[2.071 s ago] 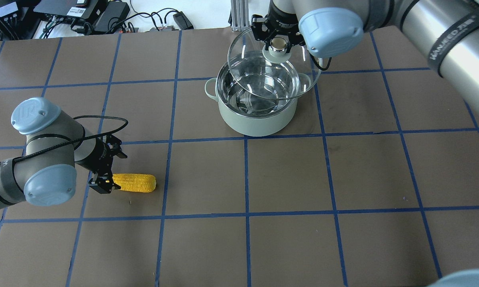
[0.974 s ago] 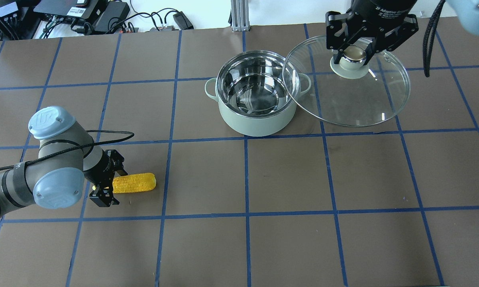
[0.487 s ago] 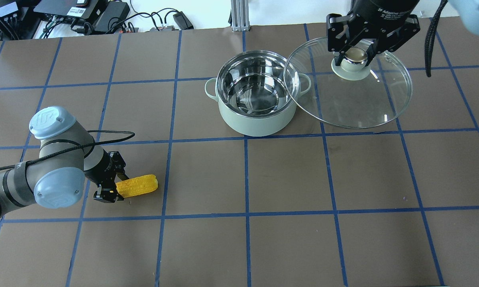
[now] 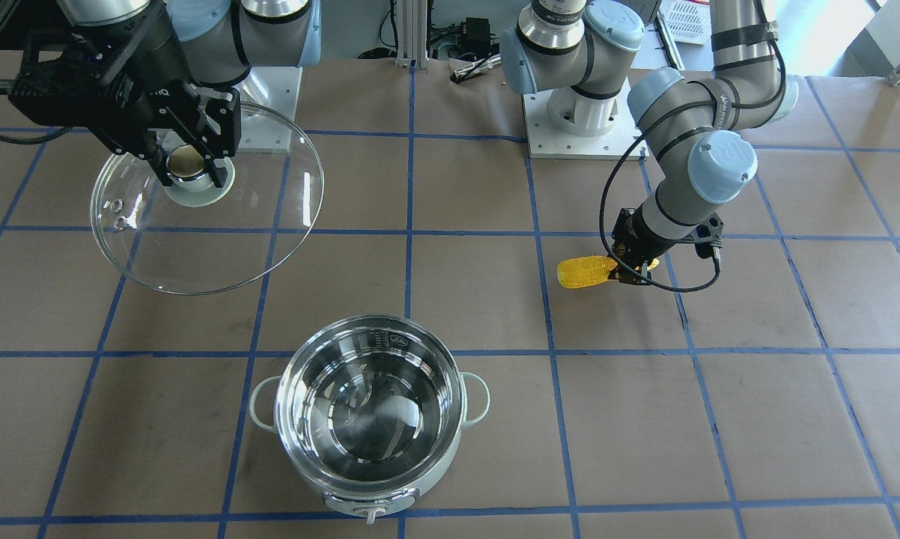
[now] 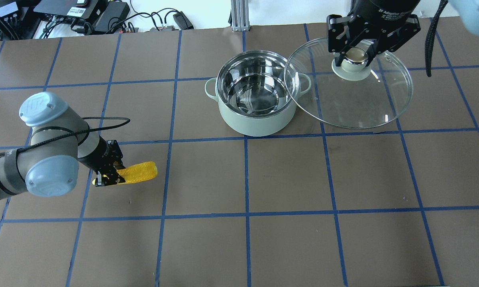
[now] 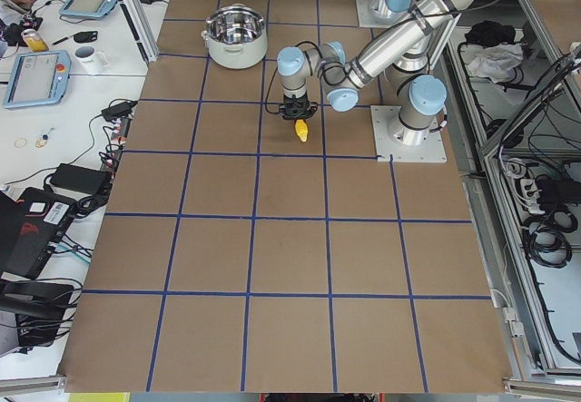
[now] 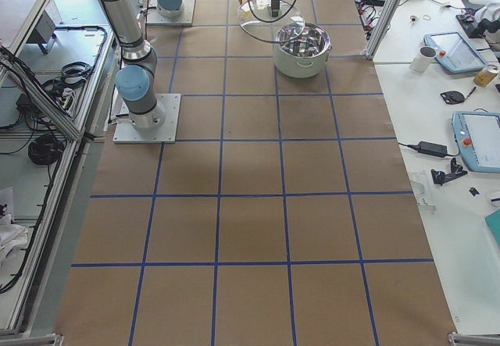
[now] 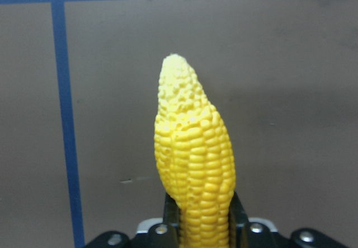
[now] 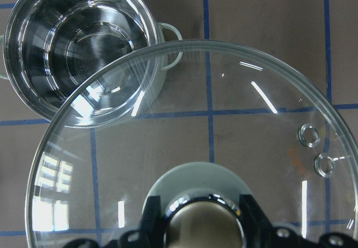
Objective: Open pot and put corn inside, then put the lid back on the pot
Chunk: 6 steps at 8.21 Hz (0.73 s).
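Note:
The mint-green pot [image 5: 255, 119] stands open at the table's far middle, its steel inside empty; it also shows in the front view [image 4: 371, 490]. My right gripper [image 5: 356, 59] is shut on the knob of the glass lid [image 5: 355, 99] and holds the lid in the air to the right of the pot, its edge overlapping the pot's right handle; the lid also shows in the front view [image 4: 218, 239] and the right wrist view [image 9: 184, 147]. My left gripper [image 5: 111, 178] is shut on the middle of the yellow corn [image 5: 138, 174], lifted and tilted; the corn's tip points away in the left wrist view [image 8: 193, 153].
The table is brown paper with a blue tape grid [image 5: 245, 175]. Cables and electronics [image 5: 80, 14] lie beyond the far edge. The arm bases [image 4: 570, 112] stand at the robot's side of the table.
My left gripper has closed on the corn and lifted its thick end off the table, tilting it. My right gripper carried the lid off the pot to the right and now holds still.

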Motion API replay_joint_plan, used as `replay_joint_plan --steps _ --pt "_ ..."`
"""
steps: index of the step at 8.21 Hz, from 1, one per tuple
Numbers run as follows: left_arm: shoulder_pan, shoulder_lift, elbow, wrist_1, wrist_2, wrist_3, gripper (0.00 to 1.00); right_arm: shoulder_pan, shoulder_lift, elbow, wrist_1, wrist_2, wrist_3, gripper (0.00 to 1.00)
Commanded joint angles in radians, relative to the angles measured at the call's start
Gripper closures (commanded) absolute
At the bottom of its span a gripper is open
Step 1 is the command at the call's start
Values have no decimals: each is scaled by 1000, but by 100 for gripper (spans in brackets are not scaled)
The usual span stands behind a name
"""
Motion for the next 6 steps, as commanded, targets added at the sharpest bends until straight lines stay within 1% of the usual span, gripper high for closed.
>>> replay_joint_plan --steps 1,2,3,4,6 --pt "-54 -7 274 -249 -22 -88 100 0 0 0 -1 1 0 72" --pt "-60 -13 374 -317 -46 -92 100 0 0 0 -1 0 0 72" --pt "-62 -16 440 -365 -90 -92 100 0 0 0 -1 0 0 73" --pt "-94 -14 488 -367 -92 -124 100 0 0 0 -1 0 0 74" --pt "-224 -24 601 -402 -91 -250 100 0 0 0 -2 0 0 75"
